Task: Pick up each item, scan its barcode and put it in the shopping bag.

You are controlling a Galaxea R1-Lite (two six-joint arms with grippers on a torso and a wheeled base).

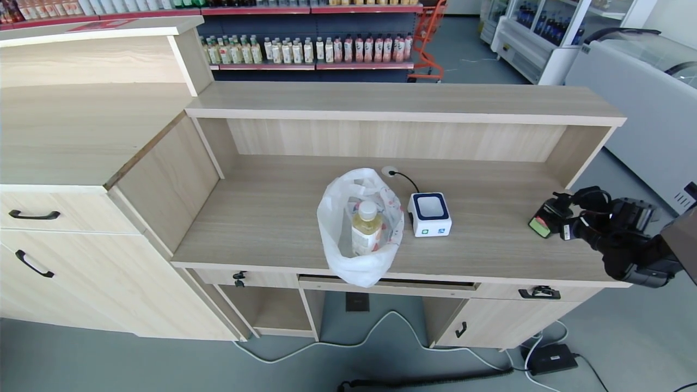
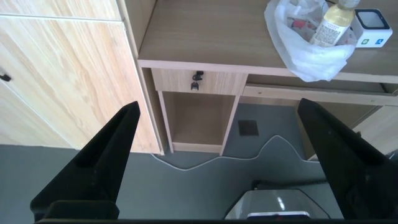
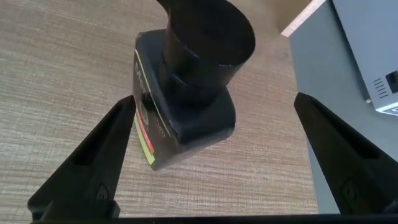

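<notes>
1. At 3 o'clock from the scanner (image 1: 429,213), near the tabletop's (image 1: 272,218) right end, a small black bottle (image 1: 546,219) with a black cap seems to stand upright.
2. Its body sits between the spread fingers of the right end effector (image 3: 214,102), which is open and touches neither side.
3. Likely rigid and light; the smooth sides may slip, so grip the squarish body below the cap, leaving the label free.
4. Room: the tabletop's right edge is near, at the bottle's 3 o'clock, and the side panel (image 1: 585,155) rises at 12 o'clock. The path toward 9 o'clock is open.
5. A shopping bag (image 1: 332,218), soft and open-mouthed, holds a pale drink bottle (image 1: 366,226) at the scanner's 9 o'clock.
6. High before the drawers, the left end effector (image 2: 219,104) is open and holds nothing.
</notes>
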